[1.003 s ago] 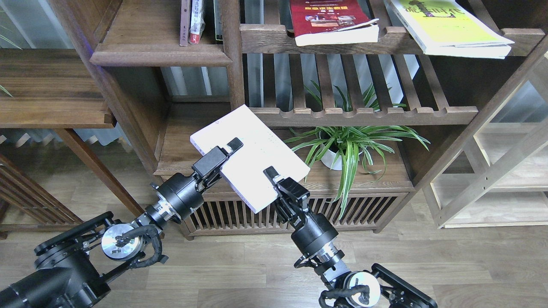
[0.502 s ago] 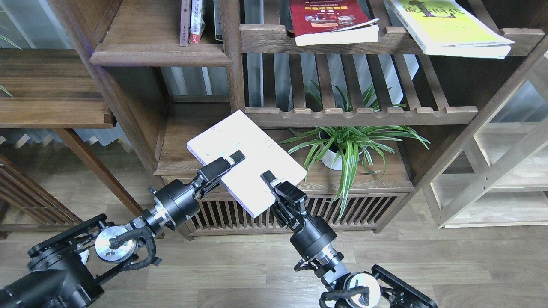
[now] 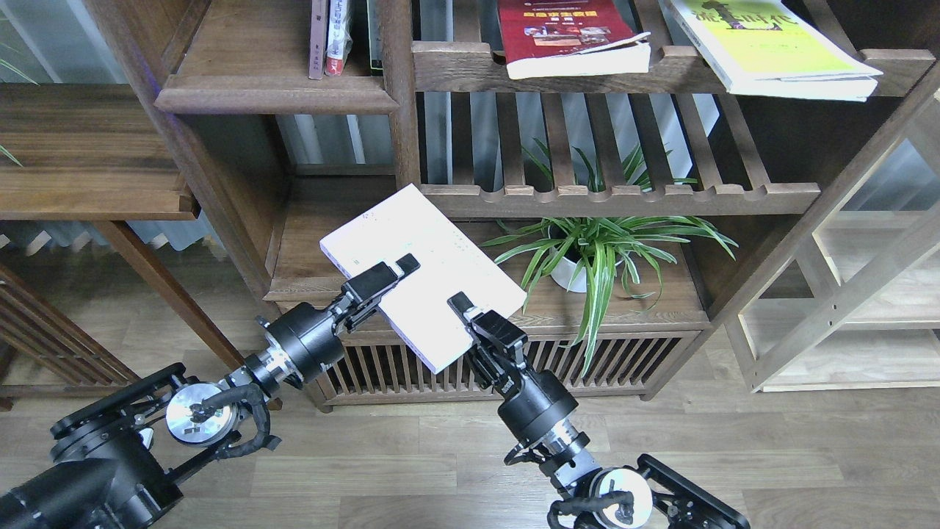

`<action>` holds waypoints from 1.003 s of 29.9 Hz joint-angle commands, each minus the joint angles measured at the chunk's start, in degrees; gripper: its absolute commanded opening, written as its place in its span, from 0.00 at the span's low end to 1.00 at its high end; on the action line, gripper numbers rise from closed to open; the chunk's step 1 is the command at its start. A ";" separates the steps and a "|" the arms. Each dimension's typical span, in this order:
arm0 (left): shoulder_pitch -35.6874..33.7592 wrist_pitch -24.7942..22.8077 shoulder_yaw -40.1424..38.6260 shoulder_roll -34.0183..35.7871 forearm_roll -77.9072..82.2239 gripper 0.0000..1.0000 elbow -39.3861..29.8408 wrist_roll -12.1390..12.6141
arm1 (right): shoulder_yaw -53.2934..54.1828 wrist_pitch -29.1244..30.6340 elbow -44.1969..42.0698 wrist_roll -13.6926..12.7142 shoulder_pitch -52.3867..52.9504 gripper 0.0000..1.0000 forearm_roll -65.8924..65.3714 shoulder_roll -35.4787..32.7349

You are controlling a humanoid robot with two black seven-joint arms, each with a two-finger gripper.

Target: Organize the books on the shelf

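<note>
Right now both arms are holding the white book up in front of the bookcase, w/ the cover facing up and the book turned at an angle. The left tool is clamping its left edge; the right tool is gripping the near edge, one finger showing on top of the cover. Both look closed on the book, so neither is free.

The book is hanging in the air over the low plank w/ the plant, near the bottom of the slatted rack. It isn't touching any shelf that I can see.

The target shelf, the solid dark plank w/ rounded front edge at upper left, is already carrying a few upright books at its right end, next to the post. There's bare wood to their left.

The red book and the yellow book are lying flat on the top slatted rack, both overhanging the front rail a bit. They look untouched.

So, as I'm judging it, the job is early: one of three books is in hand and not yet shelved, two are waiting. What's left is prob. lifting the white one up and left, standing it upright, sliding it in beside the others, then fetching the red and yellow ones. The compartment is narrow, so the tilt will need fixing first.
</note>
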 commanded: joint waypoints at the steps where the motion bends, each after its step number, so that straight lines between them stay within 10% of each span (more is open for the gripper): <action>1: 0.06 0.00 -0.05 -0.08 0.01 0.13 0.00 0.08 | 0.06 0.00 0.00 0.01 0.00 0.08 0.00 -0.01; 15: 0.15 0.00 -0.57 0.27 -0.16 0.02 0.00 0.08 | 0.67 0.00 -0.44 0.10 0.08 0.72 0.09 -0.01; 30: 0.23 0.00 -1.72 9.40 1.94 0.02 -2.46 0.78 | 1.81 0.00 -0.44 0.10 0.61 0.81 0.00 -0.01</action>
